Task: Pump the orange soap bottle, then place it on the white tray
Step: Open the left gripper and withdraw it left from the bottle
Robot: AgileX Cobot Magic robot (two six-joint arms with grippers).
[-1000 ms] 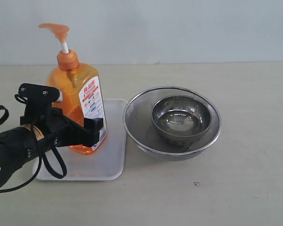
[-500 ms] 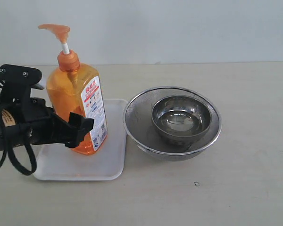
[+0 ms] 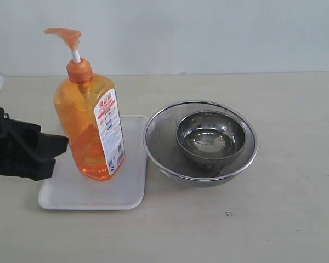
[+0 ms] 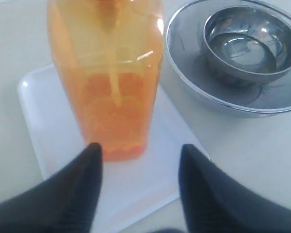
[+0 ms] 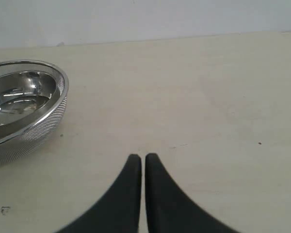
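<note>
While the left claw (image 4: 140, 149) hangs spread and empty beside it, the orange soap bottle (image 3: 89, 129) stands upright mid-way on the white tray (image 3: 71, 198), so placing looks done; only backing clear seems left, and the right claw (image 5: 142, 158) sits pressed together.

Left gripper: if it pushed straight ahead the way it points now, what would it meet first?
Most likely the tall translucent orange soap bottle, standing on the flat white tray just ahead of the left gripper, whose jaws stand apart. The exact gap is unclear.
</note>
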